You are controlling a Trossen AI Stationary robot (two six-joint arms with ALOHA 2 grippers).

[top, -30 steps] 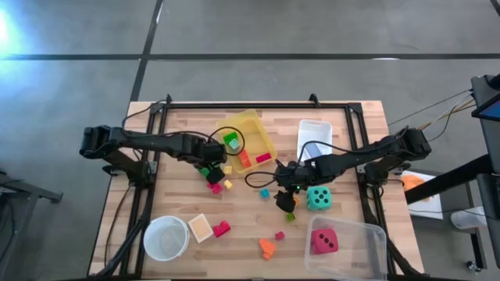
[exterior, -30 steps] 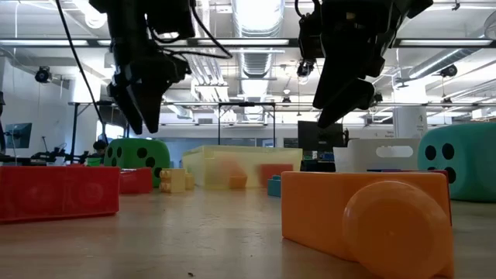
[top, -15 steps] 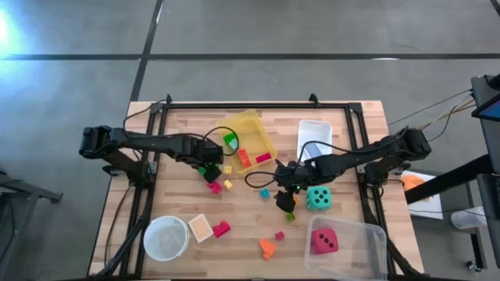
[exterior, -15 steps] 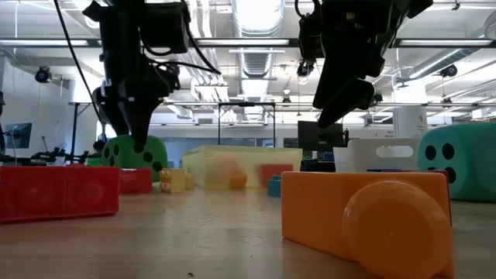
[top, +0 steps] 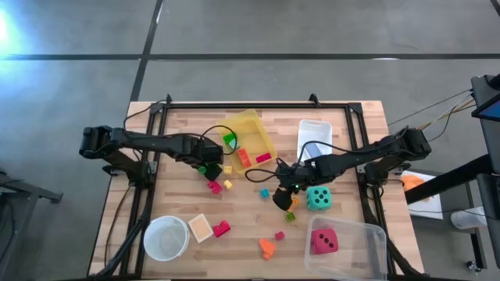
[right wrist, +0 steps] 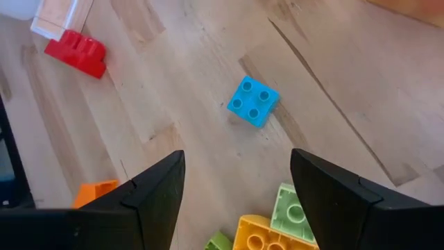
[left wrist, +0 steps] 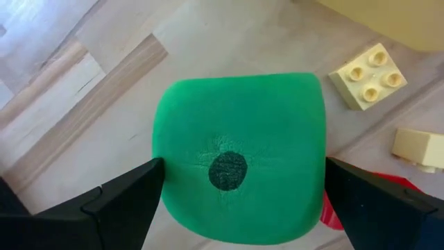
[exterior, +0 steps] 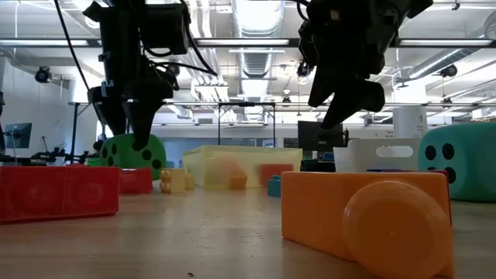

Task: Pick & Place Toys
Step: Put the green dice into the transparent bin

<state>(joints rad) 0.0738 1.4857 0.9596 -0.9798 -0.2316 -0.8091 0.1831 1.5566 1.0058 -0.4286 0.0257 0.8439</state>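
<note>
A green die [left wrist: 239,156] with one black dot on top rests on the wooden table next to the yellow bin [top: 248,140]. My left gripper [top: 205,164] hangs over the die, open, with one finger on each side. In the low view its tips [exterior: 133,141] reach the level of the die's top [exterior: 128,153]. My right gripper [top: 281,200] is open and empty above the table's middle. A blue block [right wrist: 253,101] lies below it. The teal die [top: 317,198] sits to its right. My left gripper comes at the green die from above, pointing down, with a finger beside each of two opposite sides [left wrist: 161,173]. I cannot tell whether the fingertips touch it. The die sits flat on the table.
Cream blocks [left wrist: 368,75], a pink block [top: 213,187] and a red one lie by the green die. A clear bin [top: 367,234] holds the pink-red die [top: 324,240]. There are also a white bin [top: 314,133], a white bowl [top: 166,238], and orange [top: 267,248] and red [top: 222,229] blocks near the front.
My left gripper has barely moved, and straddles the green die. My right gripper has stayed in place. No toy has moved.
</note>
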